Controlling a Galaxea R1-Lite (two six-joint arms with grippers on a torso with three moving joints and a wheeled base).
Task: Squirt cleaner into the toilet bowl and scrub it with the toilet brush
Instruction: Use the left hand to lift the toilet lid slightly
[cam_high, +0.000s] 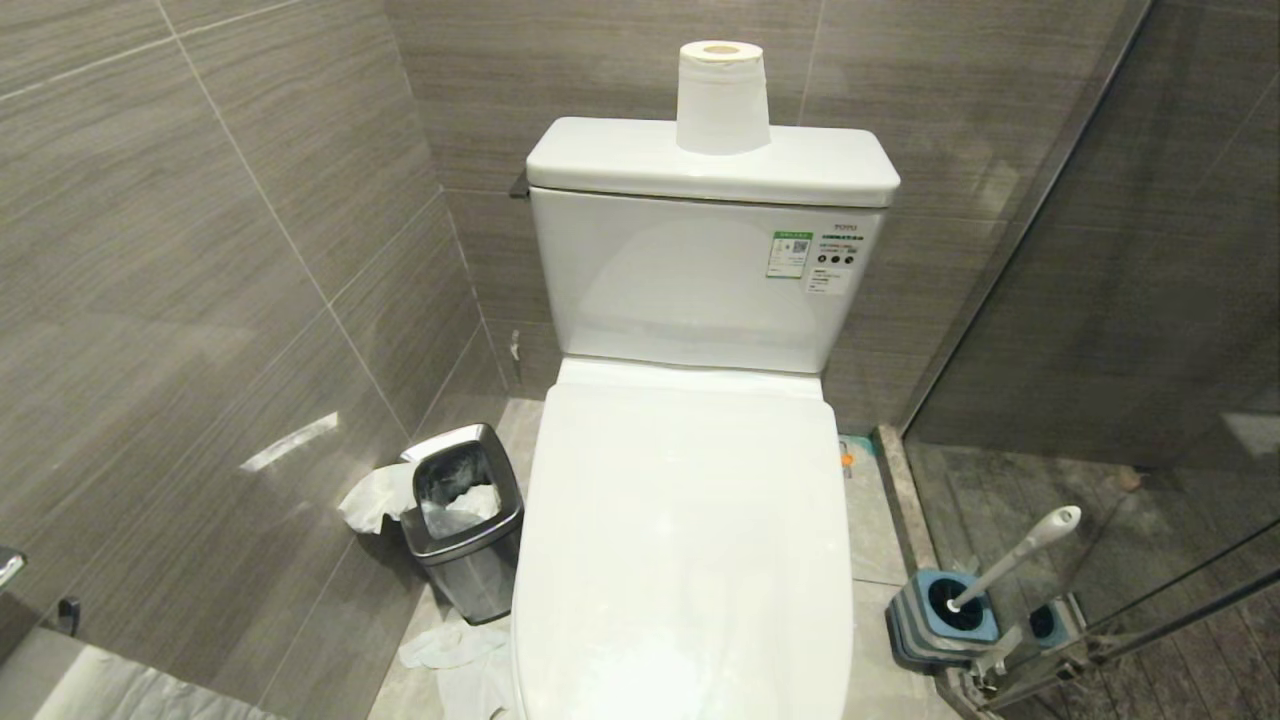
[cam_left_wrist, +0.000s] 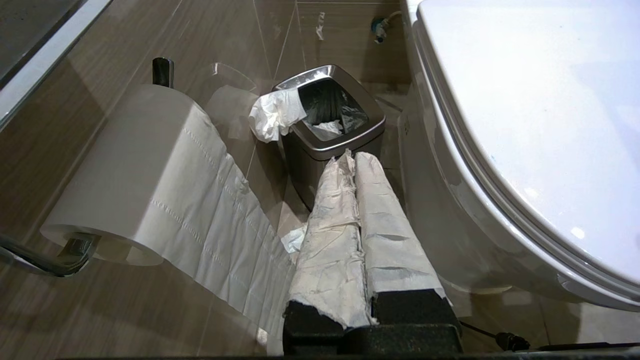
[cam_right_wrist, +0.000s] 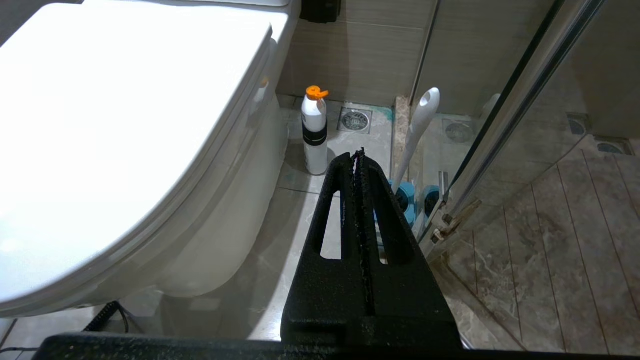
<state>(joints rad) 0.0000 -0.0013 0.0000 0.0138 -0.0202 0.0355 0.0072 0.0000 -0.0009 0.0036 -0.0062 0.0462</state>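
The toilet's white lid (cam_high: 690, 540) is down, so the inside of the toilet bowl is hidden; its outer wall (cam_right_wrist: 215, 240) shows beside my right gripper. The toilet brush handle (cam_high: 1020, 553) (cam_right_wrist: 420, 120) leans out of its blue-topped holder (cam_high: 940, 610) on the floor to the toilet's right. A white bottle with an orange cap (cam_right_wrist: 315, 130), probably the cleaner, stands between toilet and holder. My right gripper (cam_right_wrist: 359, 152) is shut and empty, well above the floor short of the holder. My left gripper (cam_left_wrist: 350, 156), its fingers wrapped in white paper, is shut and empty left of the toilet.
A steel waste bin (cam_high: 465, 520) (cam_left_wrist: 330, 120) with tissue stands left of the toilet, and more tissue (cam_high: 460, 650) lies on the floor. A paper roll (cam_high: 720, 95) sits on the tank, another (cam_left_wrist: 135, 170) on the wall holder. A glass shower door (cam_right_wrist: 500, 125) bounds the right.
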